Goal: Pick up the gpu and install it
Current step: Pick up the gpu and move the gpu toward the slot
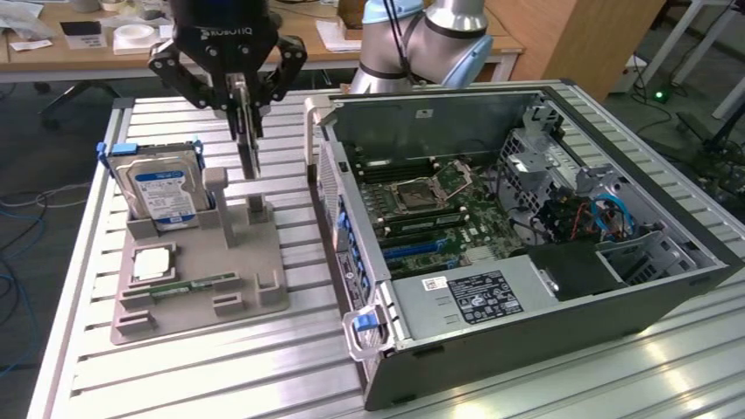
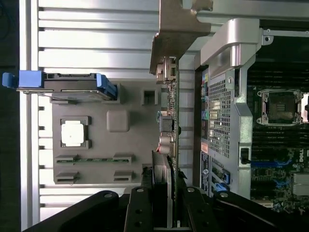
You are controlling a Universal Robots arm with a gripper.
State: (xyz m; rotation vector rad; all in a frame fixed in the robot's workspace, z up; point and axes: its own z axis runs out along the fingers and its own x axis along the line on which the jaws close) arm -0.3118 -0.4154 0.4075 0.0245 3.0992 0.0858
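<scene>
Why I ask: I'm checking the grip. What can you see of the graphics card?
The graphics card is a thin green circuit board, seen edge-on, with a silver metal bracket at one end and small parts along its face. It hangs upright, clamped in the gripper, over the grey tray, beside the open computer case. Whether it touches the tray's post cannot be told.

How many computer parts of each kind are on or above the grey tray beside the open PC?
hard drive: 1
processor chip: 1
memory stick: 1
gpu: 1
Total: 4
</scene>
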